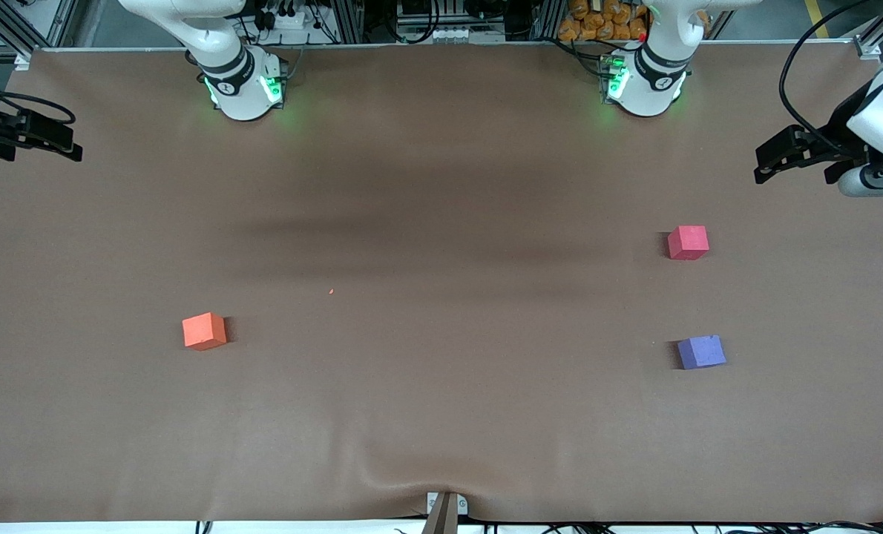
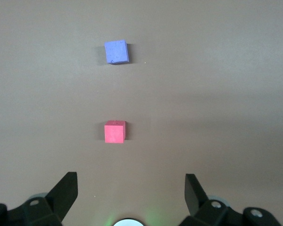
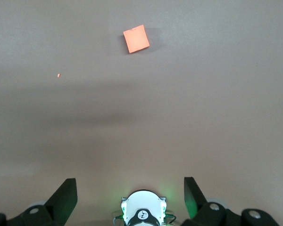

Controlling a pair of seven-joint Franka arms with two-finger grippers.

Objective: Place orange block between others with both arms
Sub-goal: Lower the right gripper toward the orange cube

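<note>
- I see the orange block point(image 1: 204, 331) resting alone on the brown table point(image 1: 441, 185), toward the right arm's end, with bare cloth open all round it.
- On the front view's clock face, the pinkish-red cube point(image 1: 688, 242) sits at about 3 o'clock and the purple-blue cube point(image 1: 701, 351) at about 4, nearer the camera, well apart with a clear gap between.
- A tiny orange speck point(image 1: 331, 291) lies near the middle.
- My left tool point(image 1: 779, 156) hangs over the table's edge, fingers apart, holding nothing.
- My right tool point(image 1: 37, 141) waits at the table's edge at the right arm's end, fingers apart, holding nothing.
</note>
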